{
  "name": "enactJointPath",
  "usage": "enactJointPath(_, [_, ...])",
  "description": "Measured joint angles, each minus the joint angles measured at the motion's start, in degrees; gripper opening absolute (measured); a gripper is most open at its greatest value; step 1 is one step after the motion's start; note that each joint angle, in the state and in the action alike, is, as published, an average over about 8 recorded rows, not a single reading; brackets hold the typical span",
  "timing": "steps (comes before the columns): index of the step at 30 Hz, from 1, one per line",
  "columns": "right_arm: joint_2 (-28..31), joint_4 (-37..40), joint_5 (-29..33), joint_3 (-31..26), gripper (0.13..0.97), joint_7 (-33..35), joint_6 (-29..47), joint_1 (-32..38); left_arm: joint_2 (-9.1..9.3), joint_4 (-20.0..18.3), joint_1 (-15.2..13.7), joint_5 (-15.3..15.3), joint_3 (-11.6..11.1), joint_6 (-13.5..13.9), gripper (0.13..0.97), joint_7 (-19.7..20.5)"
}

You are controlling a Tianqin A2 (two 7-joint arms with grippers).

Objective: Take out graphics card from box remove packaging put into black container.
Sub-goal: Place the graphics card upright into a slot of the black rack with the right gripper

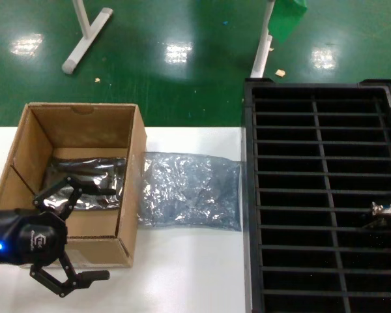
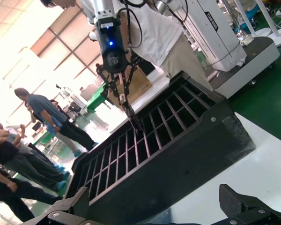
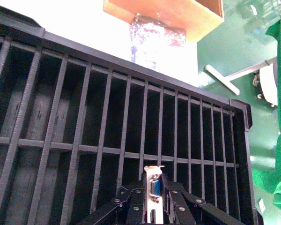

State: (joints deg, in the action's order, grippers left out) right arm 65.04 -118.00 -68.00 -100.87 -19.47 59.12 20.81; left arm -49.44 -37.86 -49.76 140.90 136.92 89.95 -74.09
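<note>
1. Over the right column of the black container (image 1: 319, 195), near its right wall, we are seeing the right gripper (image 3: 154, 206) holding the graphics card (image 3: 155, 190), its fingers clamped on both sides of the silvery bracket with the blue connector.
2. In the head view we are catching only the bracket end of the graphics card (image 1: 386, 210), sitting at a slot about two thirds of the way toward the near end of the black container.
3. In the left wrist view the right gripper (image 2: 131, 115) is reaching down from its arm, and the card's dark edge is pointing into a slot between the thin dividers.
4. At the left end of the bench (image 1: 195, 274) the box (image 1: 72, 189) is standing open, and a dark, shiny bag (image 1: 91, 179) is lying on its floor.
5. Just beside the box's right wall the packaging (image 1: 190, 190) is lying flat and crinkled on the bench, its other end reaching nearly to the black container's left wall.
6. At the near left corner of the bench the left gripper (image 1: 68, 238) is hovering over the box's near wall with its fingers spread apart, grasping nothing.
7. Beyond the far edge of the bench we are seeing a green floor (image 1: 182, 39) with white stand legs (image 1: 85, 39) on it.
</note>
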Motion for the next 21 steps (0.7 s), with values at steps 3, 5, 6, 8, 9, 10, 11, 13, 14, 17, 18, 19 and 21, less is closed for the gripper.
enactJointPath(3, [-1.5, 0.0, 2.0, -0.9, 0.194, -0.7, 0.8, 1.2, 0.0, 0.0, 0.0, 0.0, 0.0, 0.0, 0.966, 0.0])
enactJointPath(5, [-2.5, 0.0, 3.3, -1.5, 0.194, -1.2, 1.5, 2.1, 0.0, 0.0, 0.0, 0.0, 0.0, 0.0, 0.966, 0.0])
enactJointPath(6, [-2.9, 0.0, 3.9, -1.8, 0.194, -1.4, 1.8, 2.6, 0.0, 0.0, 0.0, 0.0, 0.0, 0.0, 0.966, 0.0])
enactJointPath(8, [-3.8, 0.0, 5.0, -2.3, 0.194, -1.9, 2.6, 3.6, 0.0, 0.0, 0.0, 0.0, 0.0, 0.0, 0.966, 0.0])
enactJointPath(9, [-4.3, 0.0, 5.6, -2.5, 0.194, -2.1, 3.0, 4.0, 0.0, 0.0, 0.0, 0.0, 0.0, 0.0, 0.966, 0.0])
enactJointPath(10, [-4.7, 0.1, 6.1, -2.8, 0.194, -2.3, 3.3, 4.5, 0.0, 0.0, 0.0, 0.0, 0.0, 0.0, 0.966, 0.0])
enactJointPath(11, [-5.1, 0.1, 6.6, -3.0, 0.194, -2.5, 3.7, 4.9, 0.0, 0.0, 0.0, 0.0, 0.0, 0.0, 0.966, 0.0])
enactJointPath(13, [-5.9, 0.4, 7.5, -3.5, 0.194, -2.6, 4.3, 5.8, 0.0, 0.0, 0.0, 0.0, 0.0, 0.0, 0.966, 0.0])
enactJointPath(14, [-6.3, 0.7, 7.8, -3.7, 0.194, -2.6, 4.5, 6.3, 0.0, 0.0, 0.0, 0.0, 0.0, 0.0, 0.966, 0.0])
enactJointPath(17, [-7.6, 1.7, 8.6, -4.5, 0.194, -2.1, 5.2, 7.6, 0.0, 0.0, 0.0, 0.0, 0.0, 0.0, 0.966, 0.0])
enactJointPath(18, [-8.1, 2.0, 8.8, -4.8, 0.194, -1.9, 5.4, 8.0, 0.0, 0.0, 0.0, 0.0, 0.0, 0.0, 0.966, 0.0])
enactJointPath(19, [-8.5, 2.4, 8.9, -5.1, 0.194, -1.7, 5.5, 8.4, 0.0, 0.0, 0.0, 0.0, 0.0, 0.0, 0.966, 0.0])
enactJointPath(21, [-9.2, 3.1, 9.1, -5.6, 0.194, -1.3, 5.8, 9.1, 0.0, 0.0, 0.0, 0.0, 0.0, 0.0, 0.966, 0.0])
